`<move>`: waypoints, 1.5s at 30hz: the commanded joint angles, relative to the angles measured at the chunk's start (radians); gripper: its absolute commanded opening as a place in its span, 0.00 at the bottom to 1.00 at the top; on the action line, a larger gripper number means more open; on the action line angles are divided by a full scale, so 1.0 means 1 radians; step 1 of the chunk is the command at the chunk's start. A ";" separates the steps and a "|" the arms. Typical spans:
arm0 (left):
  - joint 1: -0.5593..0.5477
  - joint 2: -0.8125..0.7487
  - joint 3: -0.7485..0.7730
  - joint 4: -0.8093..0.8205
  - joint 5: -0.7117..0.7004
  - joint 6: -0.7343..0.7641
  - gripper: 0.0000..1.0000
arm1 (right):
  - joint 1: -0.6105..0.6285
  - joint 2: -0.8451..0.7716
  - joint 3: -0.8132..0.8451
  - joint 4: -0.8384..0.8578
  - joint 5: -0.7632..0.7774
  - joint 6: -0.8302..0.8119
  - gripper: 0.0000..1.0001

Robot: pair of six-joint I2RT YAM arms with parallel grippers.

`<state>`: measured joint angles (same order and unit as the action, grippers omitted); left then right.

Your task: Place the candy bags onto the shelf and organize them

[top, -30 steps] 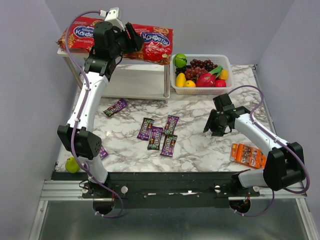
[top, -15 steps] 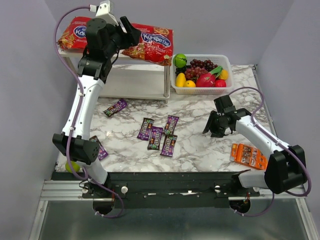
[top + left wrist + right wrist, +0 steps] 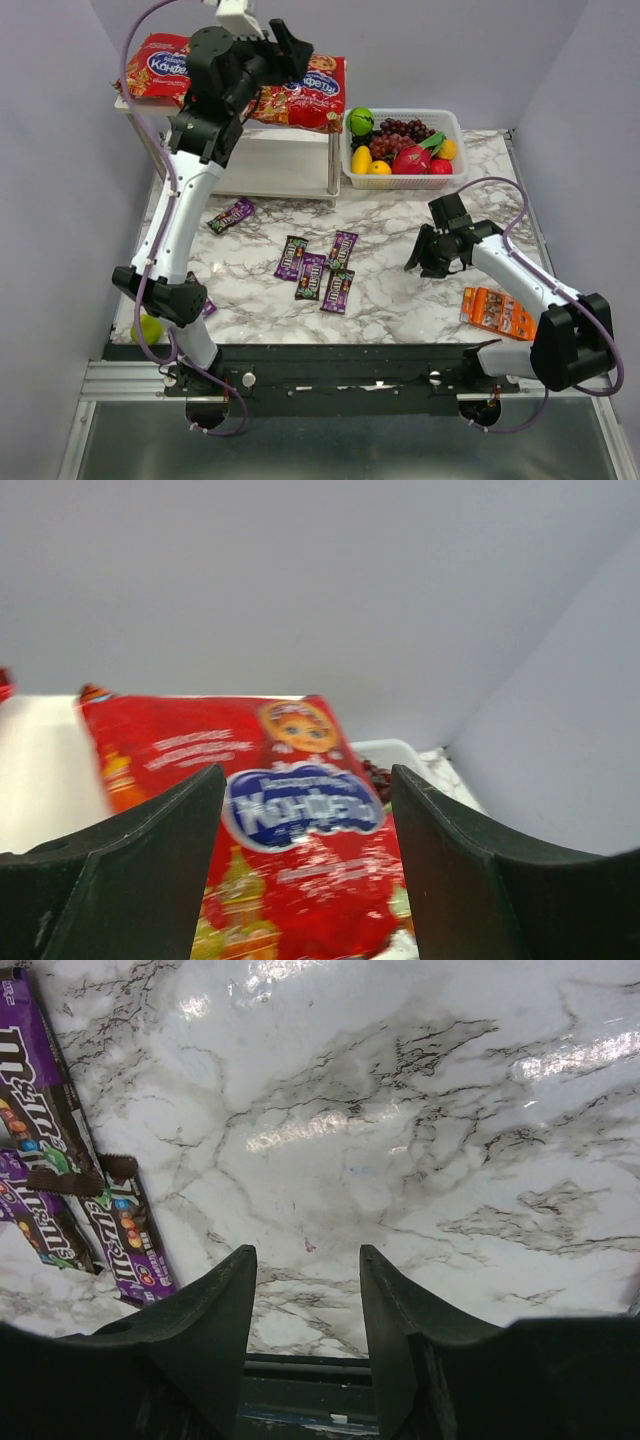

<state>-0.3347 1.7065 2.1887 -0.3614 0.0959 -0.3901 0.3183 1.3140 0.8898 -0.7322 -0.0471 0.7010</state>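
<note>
Two red candy bags lie on the top board of the white shelf: one at the left, one at the right. My left gripper is open and empty, raised above the right bag. In the left wrist view the right bag lies below the open left gripper. Several small purple packets lie on the table: one near the shelf, a cluster mid-table. My right gripper is open and empty, low over bare marble right of the cluster; the right wrist view shows it with packets at the left.
A white fruit basket stands right of the shelf, its rim in the left wrist view. An orange packet lies at the front right. A green fruit sits at the front left corner. One purple packet lies by the left arm.
My left gripper has risen and swung right, from low over the bags to above the right bag. The left red bag shows more fully. The right arm has barely moved.
</note>
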 commanded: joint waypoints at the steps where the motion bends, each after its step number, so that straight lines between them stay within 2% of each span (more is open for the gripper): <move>1: -0.081 0.116 0.083 0.012 0.058 0.034 0.76 | -0.005 -0.033 -0.023 0.016 -0.013 -0.021 0.54; 5: -0.102 0.166 0.083 0.024 -0.005 0.022 0.76 | -0.007 -0.053 -0.045 0.020 0.000 -0.029 0.54; 12: -0.124 0.202 -0.003 -0.016 -0.234 0.019 0.76 | -0.007 -0.075 -0.072 0.014 0.016 -0.049 0.54; 16: -0.151 0.284 0.069 -0.193 -0.361 0.079 0.75 | -0.005 -0.068 -0.074 0.014 0.023 -0.063 0.54; 21: -0.152 0.337 0.118 -0.290 -0.447 0.120 0.74 | -0.005 -0.055 -0.071 0.024 0.024 -0.064 0.55; 28: -0.095 0.369 0.102 -0.280 -0.374 0.132 0.68 | -0.007 -0.030 -0.054 0.028 0.024 -0.064 0.55; 39: -0.014 0.415 0.095 -0.166 -0.053 0.227 0.67 | -0.005 -0.009 -0.029 0.019 0.036 -0.060 0.55; 45: -0.003 0.398 0.065 -0.108 0.028 0.215 0.67 | -0.007 -0.006 -0.017 0.007 0.041 -0.060 0.55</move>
<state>-0.3462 2.0495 2.3211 -0.3443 0.0166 -0.1833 0.3183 1.3022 0.8375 -0.7197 -0.0376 0.6525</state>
